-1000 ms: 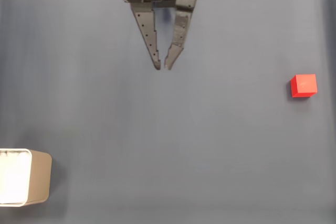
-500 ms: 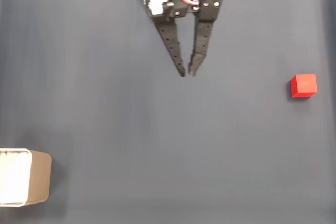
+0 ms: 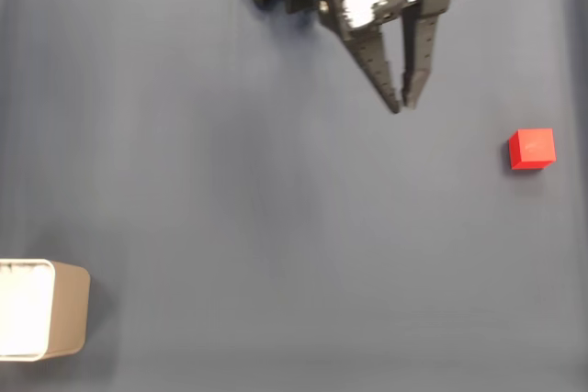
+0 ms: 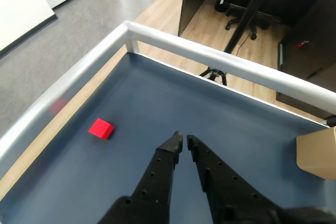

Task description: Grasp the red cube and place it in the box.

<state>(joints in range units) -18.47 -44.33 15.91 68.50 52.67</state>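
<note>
Fixed view, looking down on a dark blue-grey mat [image 3: 276, 227]. Arm enters from the top edge, right of centre. Gripper [image 3: 401, 105] points down the picture and slightly right, its two black fingers drawn together with only a sliver of gap at the tips; nothing is between them. Red cube [image 3: 532, 149] sits on the mat at the right side, below and to the right of the fingertips, well apart from them. Box [image 3: 44, 309] is at the lower left corner, partly cut by the left edge, tan wall to the right, white inside visible. Cube and box lie at opposite sides of the mat.

Wrist view. Gripper [image 4: 182, 142] rises from the bottom edge, the fingers nearly touching at the tips, holding nothing. Cube [image 4: 101, 128] lies to the left of the tips, on the mat, apart from them. Box [image 4: 317, 153] shows at the right edge, cut off. A pale metal rail [image 4: 220, 59] borders the mat; beyond it, wooden floor.
</note>
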